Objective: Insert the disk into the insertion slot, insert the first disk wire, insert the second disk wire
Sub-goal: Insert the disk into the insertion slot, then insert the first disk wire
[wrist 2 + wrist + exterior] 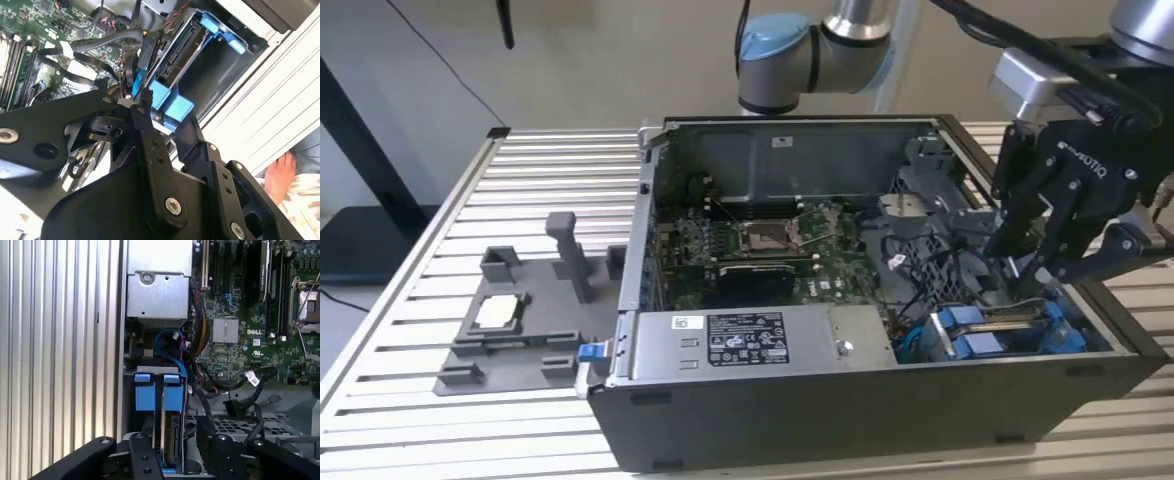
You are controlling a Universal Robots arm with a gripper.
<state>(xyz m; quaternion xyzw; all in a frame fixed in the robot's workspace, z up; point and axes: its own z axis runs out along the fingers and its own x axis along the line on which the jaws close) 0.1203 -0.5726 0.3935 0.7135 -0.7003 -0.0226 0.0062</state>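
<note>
Disk [171, 440] sits down in the insertion slot [987, 335], so step one looks done. Gripper [1051, 268] hovers over it, fingers [145, 455] apart, holding nothing I think. Wires look unplugged; the blue wire [141, 60] needs lining up with the disk's port.

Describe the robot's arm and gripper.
The arm is silver-grey tubing with a light blue joint cap. A black cable runs to its wrist. The gripper is black, built of jointed bars with silver pivot screws, and bears white lettering.
</note>
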